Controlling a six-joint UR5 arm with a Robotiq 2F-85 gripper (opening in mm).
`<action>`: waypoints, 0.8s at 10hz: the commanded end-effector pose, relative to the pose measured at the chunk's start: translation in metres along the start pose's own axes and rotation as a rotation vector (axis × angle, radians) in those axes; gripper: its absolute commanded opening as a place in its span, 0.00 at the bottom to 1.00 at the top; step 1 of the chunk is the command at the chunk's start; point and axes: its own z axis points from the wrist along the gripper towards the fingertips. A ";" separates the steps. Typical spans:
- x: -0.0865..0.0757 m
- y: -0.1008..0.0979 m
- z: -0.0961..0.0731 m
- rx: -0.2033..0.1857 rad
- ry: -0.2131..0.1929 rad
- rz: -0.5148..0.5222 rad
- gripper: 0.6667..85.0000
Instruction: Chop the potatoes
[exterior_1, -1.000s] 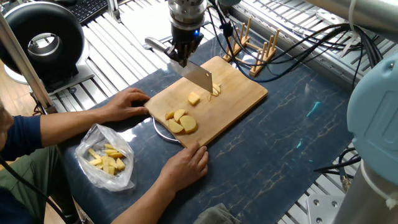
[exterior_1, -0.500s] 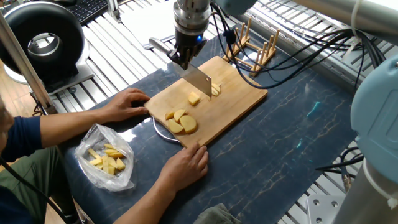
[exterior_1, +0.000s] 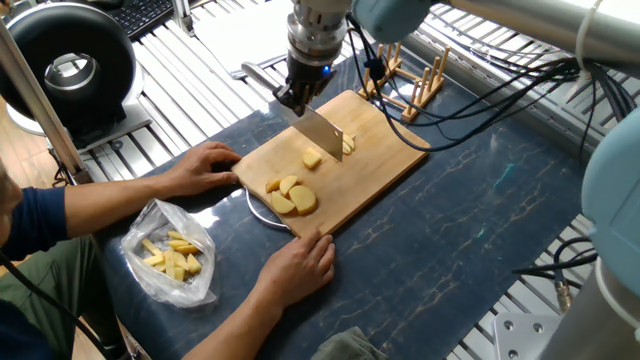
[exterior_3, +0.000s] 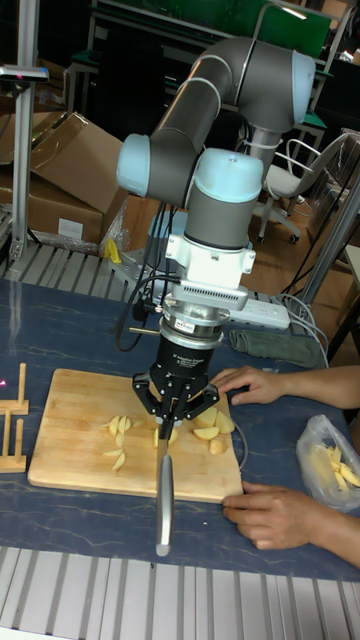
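Pale yellow potatoes lie on the wooden cutting board (exterior_1: 385, 150): a small chunk (exterior_1: 312, 159), a cluster of rounded slices (exterior_1: 291, 197) and thin sticks (exterior_1: 347, 146). My gripper (exterior_1: 297, 98) hangs over the board's far edge, shut on a knife's broad blade next to the handle, the blade pointing down between the chunk and the sticks. In the tall fixed view the gripper (exterior_3: 170, 408) holds the knife (exterior_3: 163, 492) edge-on above the board (exterior_3: 70, 440), with potato pieces on both sides (exterior_3: 118, 432) (exterior_3: 211, 424).
A person's hands (exterior_1: 200, 166) (exterior_1: 298, 266) rest at the board's near-left edge. A clear plastic bag of yellow pieces (exterior_1: 172, 256) lies at front left. A wooden rack (exterior_1: 412, 76) stands behind the board, a black ring-shaped device (exterior_1: 70, 66) at far left.
The gripper and knife have shifted slightly down towards the board. The potatoes and the hands have stayed put.
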 end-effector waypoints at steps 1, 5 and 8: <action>0.007 0.000 -0.001 -0.011 -0.009 0.003 0.00; 0.019 0.002 -0.008 0.004 0.005 -0.006 0.00; 0.022 0.011 -0.004 -0.005 -0.007 -0.009 0.00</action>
